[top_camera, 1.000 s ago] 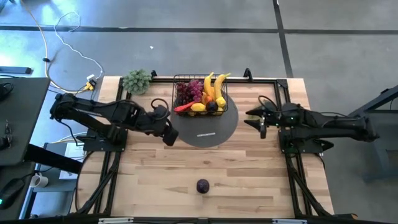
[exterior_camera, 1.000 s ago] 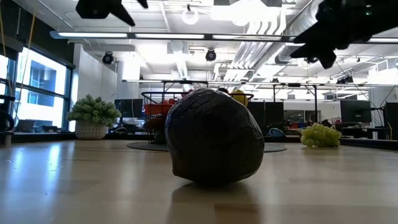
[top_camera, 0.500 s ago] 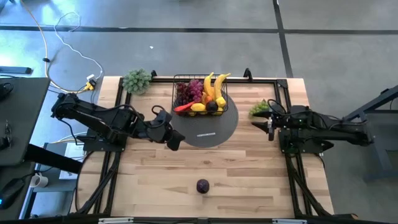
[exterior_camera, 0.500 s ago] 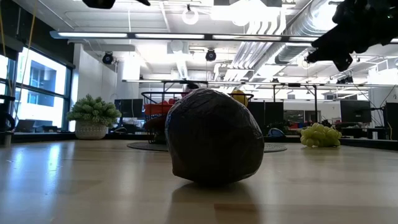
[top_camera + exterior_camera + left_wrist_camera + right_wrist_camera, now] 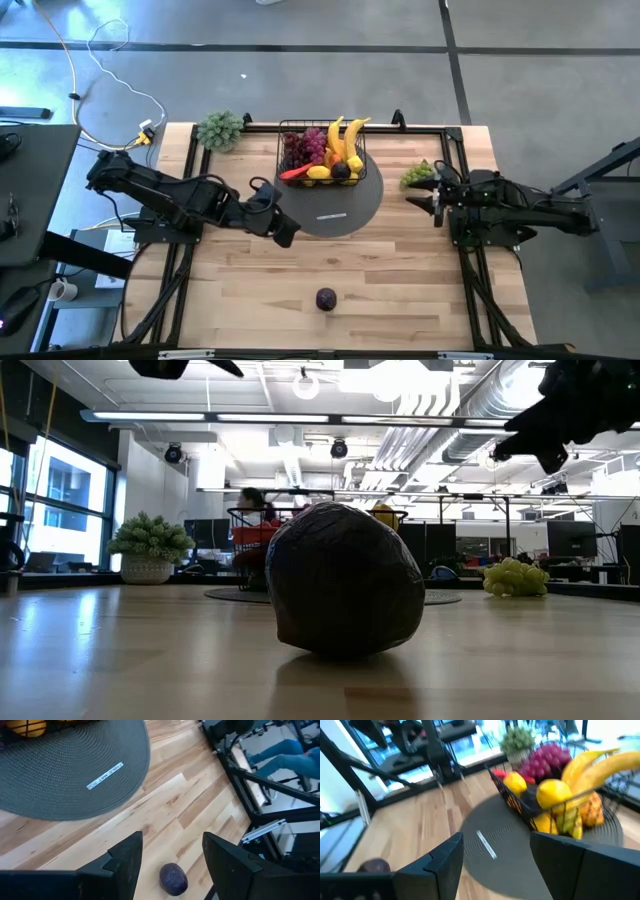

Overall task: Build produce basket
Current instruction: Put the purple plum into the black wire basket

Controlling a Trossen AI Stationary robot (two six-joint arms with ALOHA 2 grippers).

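Observation:
The black wire basket stands on a grey round mat at the table's far middle. It holds bananas, red grapes, lemons and a red chilli. A dark plum lies alone on the wood near the front edge. Green grapes lie on the table by the right side. My left gripper hangs open above the mat's near left rim, pointing slantwise down toward the plum. My right gripper is open just near of the green grapes, facing the basket.
A pale-green leafy bunch in a pot sits at the far left corner. The black arm frames run along both table sides. Bare wood lies between the mat and the plum.
My left gripper has moved toward the table's near edge and a little right, along the mat's rim, rolling slightly. My right gripper has drawn back toward the right edge, and is still moving slowly; the green grapes on the table now show beside it.

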